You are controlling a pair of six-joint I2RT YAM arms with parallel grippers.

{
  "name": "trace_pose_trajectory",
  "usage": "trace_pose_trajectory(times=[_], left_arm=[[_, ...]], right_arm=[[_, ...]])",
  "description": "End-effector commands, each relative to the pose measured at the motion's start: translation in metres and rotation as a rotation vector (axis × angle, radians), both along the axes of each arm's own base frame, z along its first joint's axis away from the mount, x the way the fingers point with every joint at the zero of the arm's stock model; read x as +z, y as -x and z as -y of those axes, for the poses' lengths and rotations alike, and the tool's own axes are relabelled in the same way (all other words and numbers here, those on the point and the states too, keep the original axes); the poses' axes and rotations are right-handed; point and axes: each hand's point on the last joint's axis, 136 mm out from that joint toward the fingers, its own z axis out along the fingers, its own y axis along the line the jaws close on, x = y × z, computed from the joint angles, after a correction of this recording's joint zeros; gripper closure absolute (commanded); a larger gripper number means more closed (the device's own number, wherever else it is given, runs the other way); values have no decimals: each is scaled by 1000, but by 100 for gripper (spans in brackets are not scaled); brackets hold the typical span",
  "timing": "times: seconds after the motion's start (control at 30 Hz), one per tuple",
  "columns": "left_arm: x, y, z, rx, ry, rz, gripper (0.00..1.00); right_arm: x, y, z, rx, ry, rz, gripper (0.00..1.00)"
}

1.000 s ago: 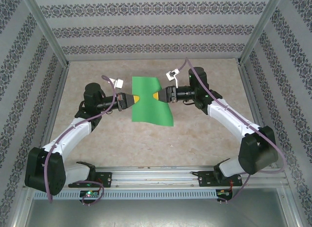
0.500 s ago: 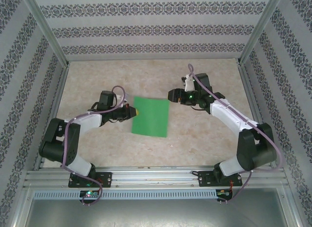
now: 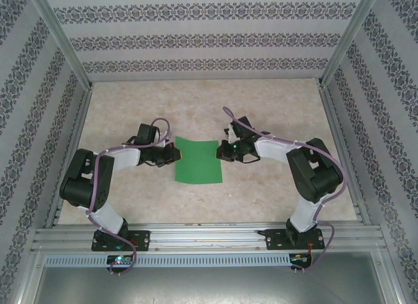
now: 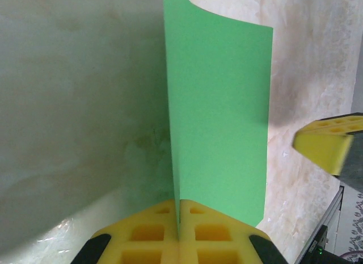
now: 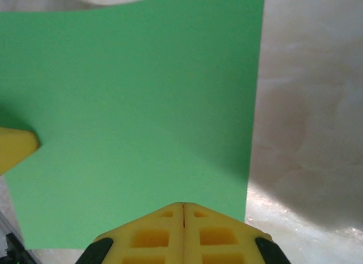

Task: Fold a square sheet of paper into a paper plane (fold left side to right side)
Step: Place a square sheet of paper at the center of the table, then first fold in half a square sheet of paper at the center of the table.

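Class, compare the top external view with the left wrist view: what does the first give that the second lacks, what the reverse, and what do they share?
Top external: the left arm and right arm bent at the elbow, the square sheet of paper spread between them over the table, patterned walls around. Left wrist: the left tool shut, its yellow pads meeting on the sheet's near edge, and the sheet's far corner curled. Shared: the green sheet and the right tool at its opposite side.
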Motion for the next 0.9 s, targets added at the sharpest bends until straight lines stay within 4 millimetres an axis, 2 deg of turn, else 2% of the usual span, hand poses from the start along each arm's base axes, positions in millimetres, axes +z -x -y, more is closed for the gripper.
trace_pose_trajectory(times=[0.0, 0.23, 0.37, 0.53, 0.8, 0.87], left_arm=[[-4, 4, 2, -28, -30, -17, 100], [-3, 3, 1, -41, -39, -15, 100], [2, 2, 5, -50, -28, -8, 95], [16, -1, 14, -60, 8, 13, 84], [47, -7, 34, -84, 79, 62, 60], [54, -9, 41, -95, 99, 76, 51]], right_arm=[[-4, -8, -2, -16, 24, -1, 100], [-23, -1, 4, -8, 87, -40, 100], [-33, 4, 10, -1, 134, -67, 100], [-41, 9, 13, 9, 165, -88, 100], [-46, 12, 16, 4, 182, -96, 100], [-46, 12, 16, 1, 182, -97, 100]])
